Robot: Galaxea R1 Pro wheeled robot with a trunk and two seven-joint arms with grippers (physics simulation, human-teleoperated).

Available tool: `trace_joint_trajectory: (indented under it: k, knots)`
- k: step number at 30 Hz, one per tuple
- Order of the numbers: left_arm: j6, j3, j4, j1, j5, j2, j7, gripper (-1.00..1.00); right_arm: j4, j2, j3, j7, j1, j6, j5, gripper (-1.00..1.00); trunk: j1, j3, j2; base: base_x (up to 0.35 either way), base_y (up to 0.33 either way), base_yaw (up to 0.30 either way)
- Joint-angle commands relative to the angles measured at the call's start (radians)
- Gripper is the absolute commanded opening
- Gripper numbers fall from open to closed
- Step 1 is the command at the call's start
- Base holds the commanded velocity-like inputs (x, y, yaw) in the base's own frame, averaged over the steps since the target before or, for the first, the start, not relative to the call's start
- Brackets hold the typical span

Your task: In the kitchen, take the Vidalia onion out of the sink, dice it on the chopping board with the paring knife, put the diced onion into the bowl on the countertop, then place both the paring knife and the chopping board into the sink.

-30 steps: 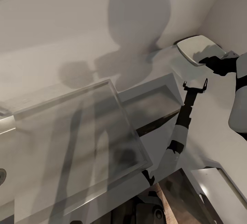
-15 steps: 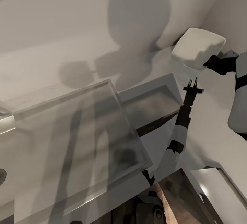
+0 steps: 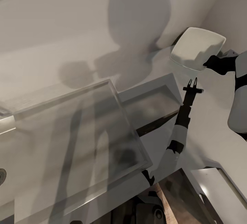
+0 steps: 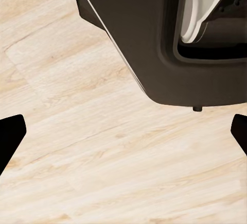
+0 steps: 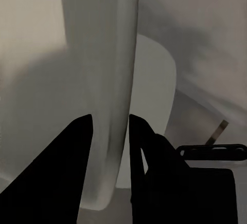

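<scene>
The white bowl (image 3: 197,47) hangs tilted above the far right end of the grey countertop (image 3: 211,117), clear of the surface. My right gripper (image 3: 207,63) is shut on its near rim. In the right wrist view the bowl's rim (image 5: 121,54) runs between the two fingers of that gripper (image 5: 110,131). My left gripper (image 3: 192,82) is low beside my base, away from the bowl and out of the head view. In the left wrist view it (image 4: 123,134) is open and holds nothing, with pale wood floor beyond. The onion, paring knife and chopping board are out of view.
A large translucent rectangular panel (image 3: 75,135) fills the left and middle foreground. Behind it lies a grey recessed basin (image 3: 152,104). The pale wall (image 3: 68,28) carries my shadow. A corner wall (image 3: 230,8) closes in the right side. The robot's dark base (image 4: 154,34) is below.
My right gripper has lifted the bowl off the countertop and tipped it up on edge.
</scene>
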Motion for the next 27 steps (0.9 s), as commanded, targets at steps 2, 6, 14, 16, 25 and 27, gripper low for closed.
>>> trace_joint_trajectory:
  k: [2,6,14,16,25,27]
  knots:
    - [-0.001,-0.009,-0.002,0.0,0.009,0.001,0.004,1.0,-0.001,0.0,-0.002,0.0,-0.001,0.004,-0.003,-1.0,0.001,-0.001,-0.002,0.0,0.0,0.0]
    - [-0.001,-0.009,-0.002,0.001,0.009,0.001,0.004,1.0,-0.009,0.0,-0.001,0.001,-0.001,0.005,-0.003,-1.0,0.001,-0.001,-0.002,0.0,0.0,0.0]
    - [-0.001,-0.009,-0.002,0.001,0.009,0.001,0.002,1.0,-0.021,0.001,0.0,0.002,-0.001,0.008,-0.007,-1.0,0.001,-0.001,-0.002,0.0,0.0,0.0]
    - [-0.001,-0.009,-0.002,0.001,0.009,0.001,0.002,1.0,-0.021,0.003,0.0,0.003,-0.001,0.008,-0.007,-1.0,0.001,-0.001,-0.002,0.0,0.0,0.0]
    - [-0.001,-0.009,-0.002,0.0,0.009,0.001,0.002,1.0,-0.023,0.02,0.0,0.003,-0.001,0.009,-0.008,-1.0,0.001,0.01,-0.002,0.0,0.0,-0.074]
    - [-0.001,-0.009,-0.002,0.001,0.009,0.002,0.002,1.0,-0.023,0.025,0.0,0.003,-0.001,0.008,-0.008,-1.0,0.001,0.013,-0.002,-0.026,0.0,-0.111]
